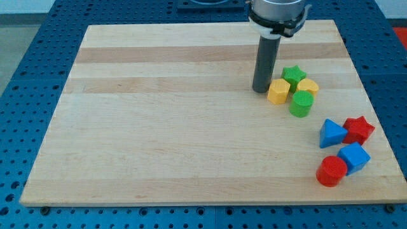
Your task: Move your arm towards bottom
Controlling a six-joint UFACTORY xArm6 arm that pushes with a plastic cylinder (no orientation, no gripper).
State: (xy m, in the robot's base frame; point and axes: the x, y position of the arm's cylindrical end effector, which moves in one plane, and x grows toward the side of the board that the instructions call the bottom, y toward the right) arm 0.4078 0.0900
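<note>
My tip [261, 90], the blunt end of a smooth dark rod with no end effector to spread or pinch, rests on the pale planked wooden worktop [159, 127] just left of the yellow hexagon block [278, 91]. Matte plastic neighbours cluster there: green star [293, 74], yellow block [308, 87], green cylinder [301, 104]. Blue pegboard [38, 57] surrounds the worktop.

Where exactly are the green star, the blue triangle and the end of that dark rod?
green star [293, 74], camera view, on its top face.
blue triangle [331, 133], camera view, on its top face.
my tip [261, 90], camera view, at the rod's very bottom end, just left of the yellow block [278, 91].
</note>
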